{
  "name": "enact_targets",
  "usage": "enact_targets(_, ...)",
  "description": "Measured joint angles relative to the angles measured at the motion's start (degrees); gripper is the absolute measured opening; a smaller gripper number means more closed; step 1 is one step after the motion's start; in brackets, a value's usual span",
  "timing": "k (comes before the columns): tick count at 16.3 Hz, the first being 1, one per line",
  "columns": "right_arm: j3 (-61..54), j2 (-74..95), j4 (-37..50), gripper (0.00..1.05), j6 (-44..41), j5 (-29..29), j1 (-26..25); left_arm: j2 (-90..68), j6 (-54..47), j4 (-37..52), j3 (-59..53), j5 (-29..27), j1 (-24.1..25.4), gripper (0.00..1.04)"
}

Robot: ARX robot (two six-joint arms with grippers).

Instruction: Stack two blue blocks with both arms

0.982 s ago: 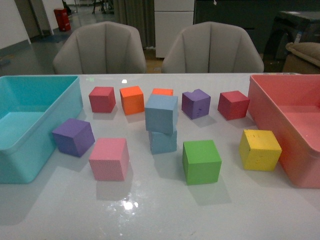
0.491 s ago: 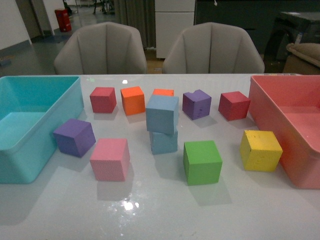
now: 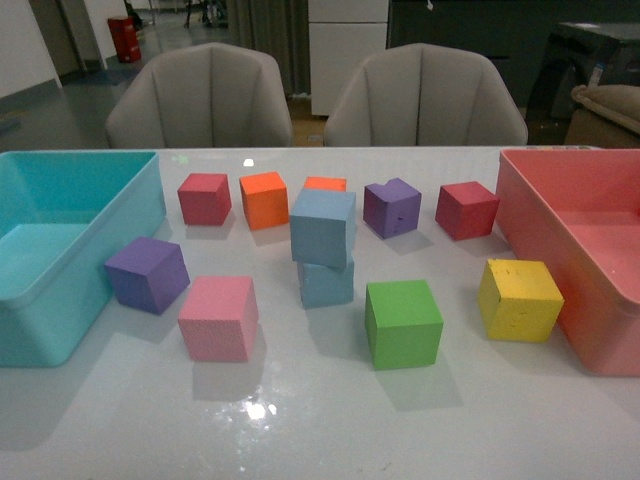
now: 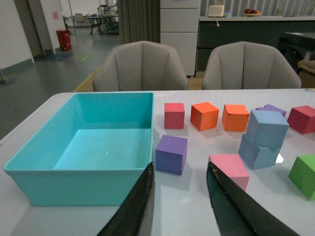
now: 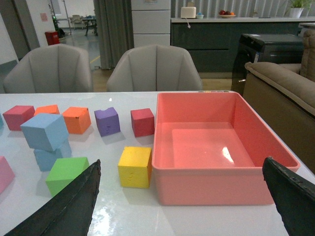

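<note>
Nothing on the table (image 3: pixel 320 420) has moved; only the front view itself shifts very slightly.

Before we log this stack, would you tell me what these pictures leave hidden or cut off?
- Front view: the second orange cube sits mostly behind the upper blue block.
- Front view: the lower blue block has its top covered by the upper one.
- Front view: neither arm shows.
- Right wrist view: the pink cube is cut by the edge.

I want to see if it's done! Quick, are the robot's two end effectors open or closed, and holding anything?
Left end effector: open, holding nothing.
Right end effector: open wide, holding nothing.
</note>
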State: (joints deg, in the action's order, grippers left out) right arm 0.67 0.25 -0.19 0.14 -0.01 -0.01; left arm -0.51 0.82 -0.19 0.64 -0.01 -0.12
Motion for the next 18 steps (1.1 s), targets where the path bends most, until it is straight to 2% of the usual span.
enact_targets(3, 0.0, 0.0, 0.0, 0.98, 0.0, 0.0, 0.0, 0.0, 0.0, 0.0, 0.0, 0.0, 0.0, 0.72)
enact_targets(6, 0.0, 0.0, 0.0, 0.98, 0.0, 0.0, 0.0, 0.0, 0.0, 0.0, 0.0, 0.0, 0.0, 0.99)
enact_targets(18, 0.0, 0.0, 0.0, 0.98, 0.0, 0.0, 0.0, 0.0, -0.1, 0.0, 0.0, 0.0, 0.0, 0.98)
